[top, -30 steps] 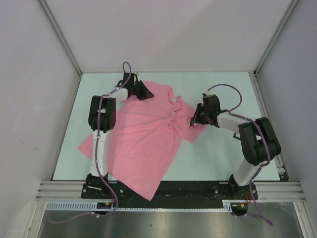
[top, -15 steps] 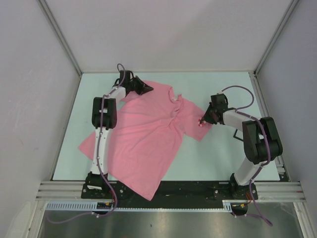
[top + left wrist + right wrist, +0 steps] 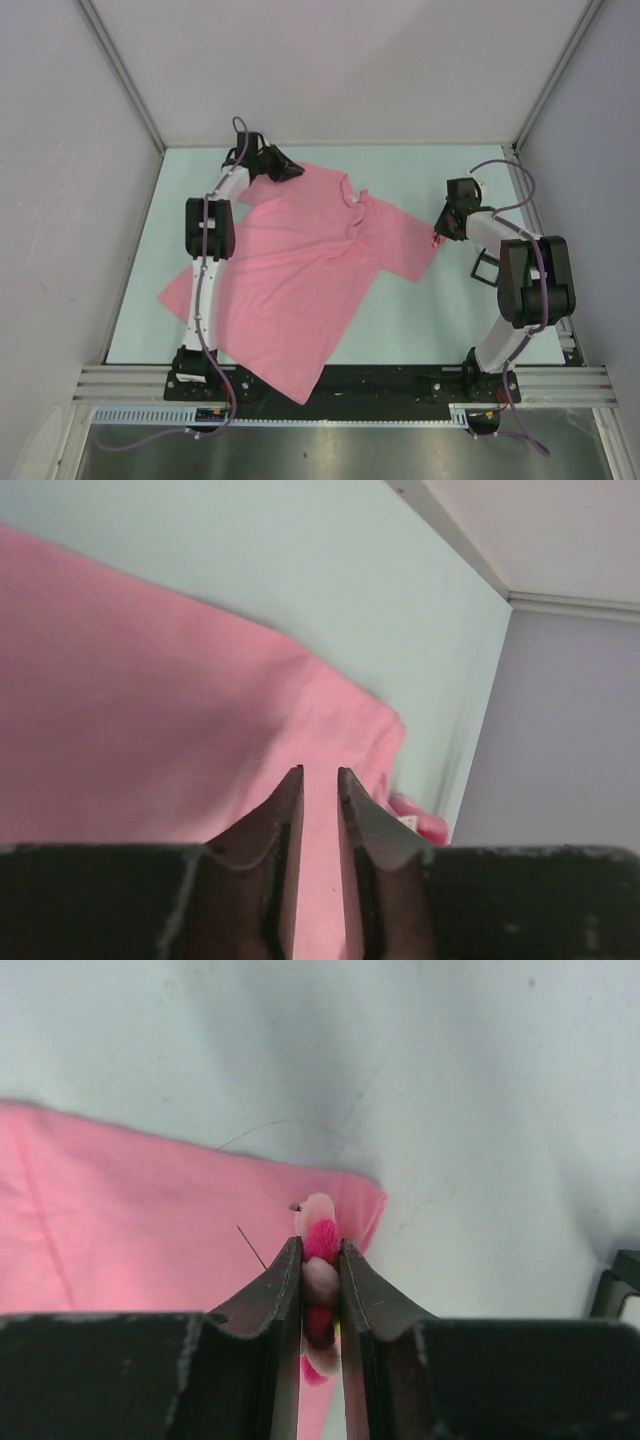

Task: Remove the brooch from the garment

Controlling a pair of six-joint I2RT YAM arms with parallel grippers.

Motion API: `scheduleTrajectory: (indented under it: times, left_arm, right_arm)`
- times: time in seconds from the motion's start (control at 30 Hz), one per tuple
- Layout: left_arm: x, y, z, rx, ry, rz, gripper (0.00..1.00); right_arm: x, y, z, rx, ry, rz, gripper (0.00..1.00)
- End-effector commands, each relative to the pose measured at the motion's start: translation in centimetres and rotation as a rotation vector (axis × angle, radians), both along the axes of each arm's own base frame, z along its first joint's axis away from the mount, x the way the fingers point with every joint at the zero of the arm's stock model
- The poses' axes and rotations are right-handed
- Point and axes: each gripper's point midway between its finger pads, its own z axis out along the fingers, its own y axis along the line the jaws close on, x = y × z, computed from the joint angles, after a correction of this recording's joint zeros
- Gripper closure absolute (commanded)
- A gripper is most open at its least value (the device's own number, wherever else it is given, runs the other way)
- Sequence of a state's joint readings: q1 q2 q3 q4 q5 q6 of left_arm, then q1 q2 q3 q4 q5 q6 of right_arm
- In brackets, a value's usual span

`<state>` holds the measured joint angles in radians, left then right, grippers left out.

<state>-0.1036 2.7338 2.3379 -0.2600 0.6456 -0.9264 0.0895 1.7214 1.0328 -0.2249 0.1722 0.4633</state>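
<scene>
Top: right jaws clamped on the brooch (image 3: 435, 241) at the sleeve tip of the shirt (image 3: 300, 270), near the right edge of the counter (image 3: 400, 320). Left jaws are slightly open over the far edge of the shirt. Cloth looks taut, so I'd pull straight right, steady, no twist.
Left wrist: jaws nearly together, pink cloth showing beyond them.
Right wrist: brooch edge-on in the jaws, hem corner just behind. Can't tell if it's free.
Versus 0.5 s back: right arm further right, sleeve stretched out, left further back.
</scene>
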Motion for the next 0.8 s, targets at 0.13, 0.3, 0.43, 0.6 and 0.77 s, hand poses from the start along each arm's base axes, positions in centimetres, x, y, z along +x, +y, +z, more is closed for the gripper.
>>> scheduleTrajectory:
  times: [0.13, 0.3, 0.43, 0.6, 0.77]
  left_arm:
    - [-8.6, -3.2, 23.9, 0.064, -0.441, -0.159, 0.59]
    - [-17.7, -6.8, 27.2, 0.076, -0.533, -0.317, 0.49]
    - [-27.0, -9.3, 28.5, 0.051, -0.640, -0.522, 0.36]
    - [-34.8, -9.1, 26.0, 0.004, -0.717, -0.650, 0.42]
    - [-38.1, -7.8, 26.5, 0.015, -0.856, -0.697, 0.58]
  right_arm:
    - [-1.7, 7.6, 11.1, 0.066, -0.184, 0.325, 1.00]
    - [-6.4, 15.4, 14.9, 0.308, -0.233, 0.673, 1.00]
    - [-9.6, 19.1, 18.7, 0.433, -0.317, 0.846, 1.00]
    - [-13.9, 22.0, 22.7, 0.579, -0.402, 0.987, 1.00]
    - [-16.1, 22.8, 24.7, 0.662, -0.472, 0.998, 1.00]
